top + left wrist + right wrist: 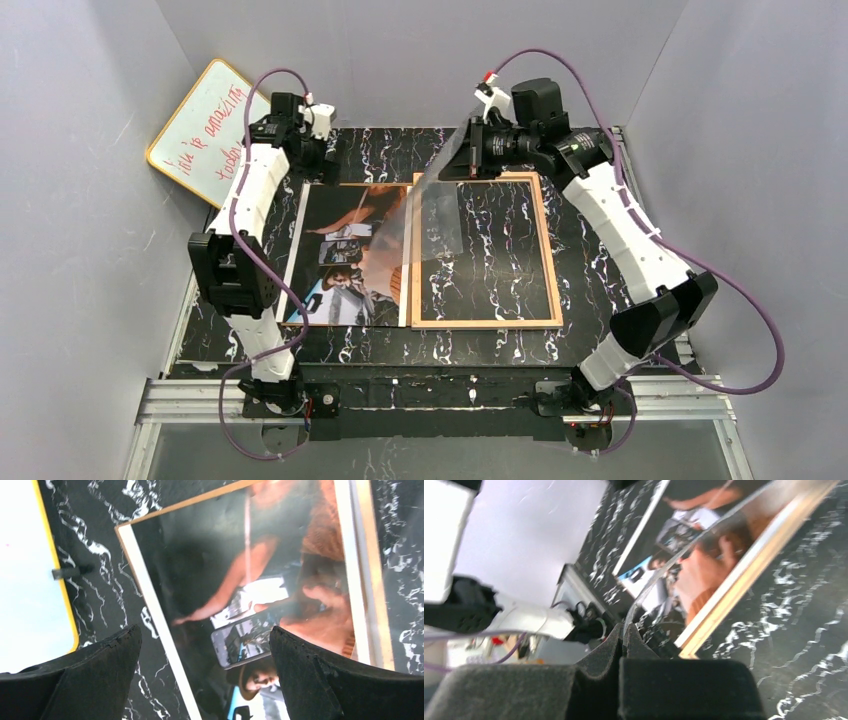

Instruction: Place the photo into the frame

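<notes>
The photo (345,255), a dark print with orange-red and white areas, lies face up on the table left of centre, on a brown backing board (398,288). It fills the left wrist view (240,580). The frame (548,250) lies right beside it, tan wood side up, with the table showing through its opening; its left rail shows in the right wrist view (744,575). My left gripper (318,150) is open and empty above the photo's far left corner (205,635). My right gripper (468,150) is shut on a clear sheet (435,210), held tilted over the frame's left rail (623,630).
A yellow-rimmed whiteboard (205,130) with red writing leans against the left wall at the back; it also shows in the left wrist view (25,580). Grey walls close in three sides. The black marbled table (590,200) ends at a metal rail (440,392) near the arm bases.
</notes>
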Available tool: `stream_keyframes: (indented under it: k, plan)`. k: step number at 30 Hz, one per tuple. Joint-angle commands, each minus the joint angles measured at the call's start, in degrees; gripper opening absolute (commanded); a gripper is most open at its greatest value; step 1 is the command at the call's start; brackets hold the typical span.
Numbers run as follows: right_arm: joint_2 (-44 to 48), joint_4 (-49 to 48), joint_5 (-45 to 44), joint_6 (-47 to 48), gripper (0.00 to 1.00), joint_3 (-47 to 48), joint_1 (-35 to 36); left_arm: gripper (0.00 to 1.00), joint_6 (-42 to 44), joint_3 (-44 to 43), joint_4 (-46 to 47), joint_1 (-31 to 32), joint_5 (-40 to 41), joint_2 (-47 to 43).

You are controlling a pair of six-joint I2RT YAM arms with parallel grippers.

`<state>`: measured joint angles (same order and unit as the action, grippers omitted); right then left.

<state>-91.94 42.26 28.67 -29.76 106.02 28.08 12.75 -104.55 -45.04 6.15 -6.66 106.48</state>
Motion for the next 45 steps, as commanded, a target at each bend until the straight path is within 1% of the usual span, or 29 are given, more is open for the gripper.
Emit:
stream_keyframes:
  k: [1, 4, 7, 10, 13, 17, 20, 26, 31, 34, 45]
  plan:
    - [7.01, -7.92, 6.83, -0.6, 0.01, -2.69, 0.87, 0.98, 1.63, 4.61, -2.66, -3.37, -0.17, -3.5]
    - [11.49, -11.68, 6.72, 0.55, 0.01, -14.88, 0.47, 0.98, 3.0, 9.43, -0.34, -4.29, 2.11, -4.52]
    - [13.37, -14.76, 5.75, 0.11, 0.01, -27.84, -0.86, 0.98, 3.95, 14.83, 1.78, -4.24, 2.41, -4.91]
    - [13.63, -15.96, 3.78, 0.05, 0.01, -36.24, -3.39, 0.98, 4.64, 18.27, 2.68, -4.3, 2.43, -4.67]
    - [12.33, -13.98, 0.3, 2.59, 0.01, -40.54, -6.12, 0.98, 5.44, 20.4, 3.2, -4.26, 2.94, -4.2]
    - [7.95, -6.59, -8.66, 7.21, 0.01, -40.22, -8.26, 0.98, 6.04, 21.85, 3.31, -4.21, 2.71, -4.32]
    - [5.84, -4.74, -14.29, 9.5, 0.01, -38.71, -8.39, 0.98, 6.38, 22.55, 3.35, -4.0, 2.33, -4.52]
    - [-0.07, 0.79, -20.87, 12.88, 0.01, -33.18, -8.4, 0.98, 6.65, 23.45, 3.29, -3.61, 2.08, -4.96]
    - [-2.35, 2.78, -25.71, 13.06, 0.01, -31.83, -8.56, 0.98, 6.97, 23.84, 3.13, -3.27, 2.09, -5.14]
    - [-2.25, 3.08, -27.73, 12.86, 0.01, -32.24, -8.91, 0.98, 6.84, 23.84, 3.11, -2.87, 2.04, -5.14]
    - [0.9, 2.93, -28.09, 13.14, 0.01, -32.86, -10.96, 0.98, 5.72, 23.81, 3.11, 2.04, 4.39, -4.64]
